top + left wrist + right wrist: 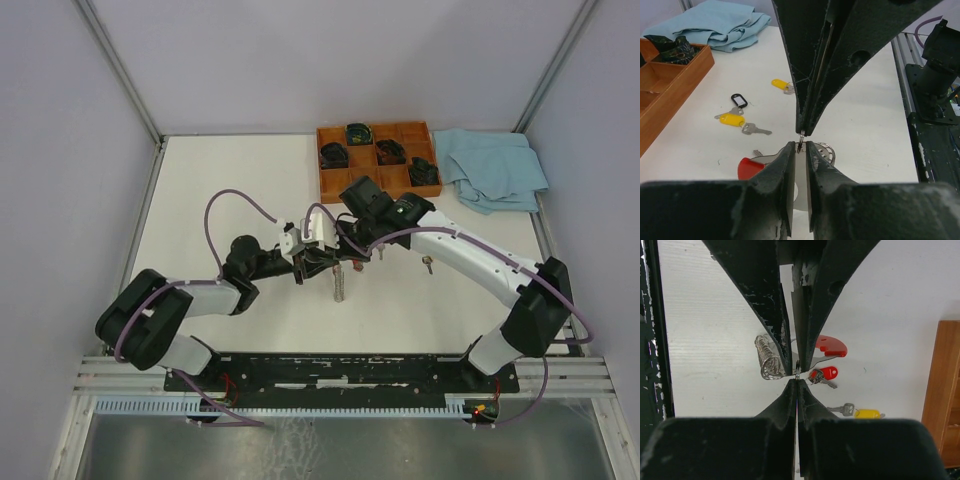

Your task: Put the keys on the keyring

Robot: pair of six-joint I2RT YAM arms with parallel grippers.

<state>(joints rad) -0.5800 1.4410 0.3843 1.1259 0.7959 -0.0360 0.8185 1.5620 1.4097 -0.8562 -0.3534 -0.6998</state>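
**Three to thread, none seen home**

Both my pairs of fingers meet tip to tip over the bench [870, 130], with the thin wire of the keyring [832, 346] caught between them. My left fingers [790, 152] stand narrow, a slim gap between them and the wire at their tips. My right fingers [793, 390] are pressed almost flat together on that same wire. A tool's curved red handle lies on the bench below the meeting point, and a wire coil [767, 360] lies on its other side.

The red key [826, 373] lies on the bench, well below the ring. It is not on the wire. A yellow key [780, 83] lies loose on the bench, well apart from the ring, out toward the blue cloth [715, 25]. A second yellow key [732, 119] lies nearer, just beside a black oval tag [739, 100] and a plain silver key [756, 130]. It too is off the ring.

By my reckoning the job is in its early part. The ring is gripped from both sides, likely to part its coils. At least two keys are yet to be fetched and slid on. The red one may be next in line.
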